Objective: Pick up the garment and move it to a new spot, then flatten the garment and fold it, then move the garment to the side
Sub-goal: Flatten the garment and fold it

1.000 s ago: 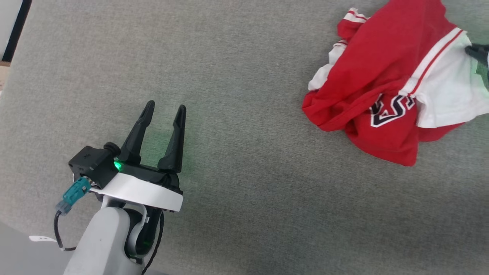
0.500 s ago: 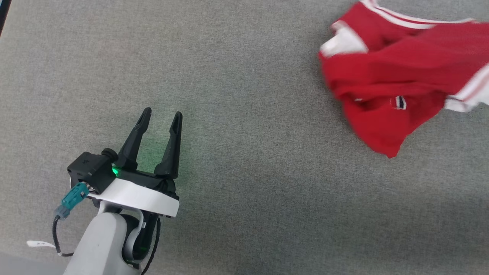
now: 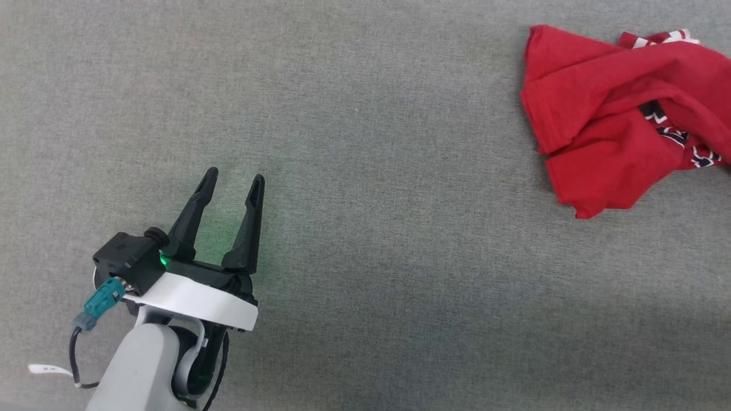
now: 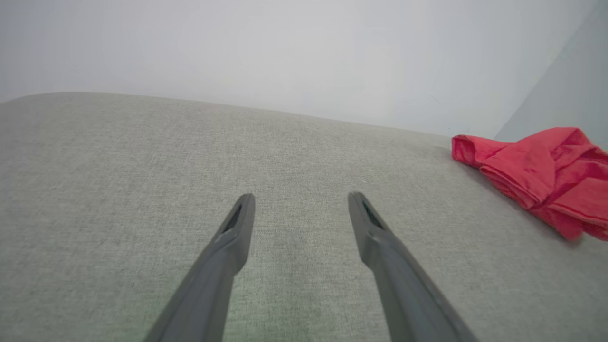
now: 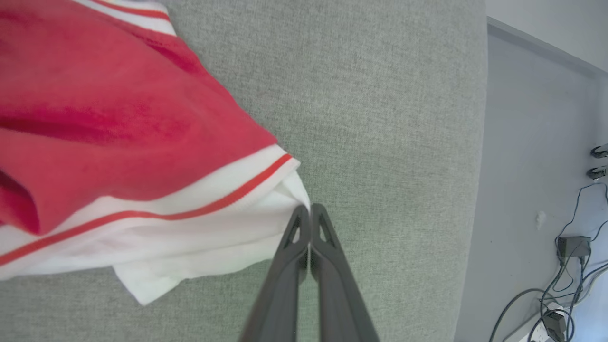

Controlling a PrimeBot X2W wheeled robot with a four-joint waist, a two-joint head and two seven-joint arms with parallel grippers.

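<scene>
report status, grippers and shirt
Left gripper open over grey surface. Right gripper shut on white sleeve of garment. Crumpled, not yet flattened. Nothing seen in the way.

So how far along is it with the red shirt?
Early days. Done: the right end effector is shut on the white sleeve of the shirt. In hand: the move to a new spot, with the shirt bunched up on the gray surface. Left: flattening, folding and setting it aside; the left end effector is open and empty.
</scene>
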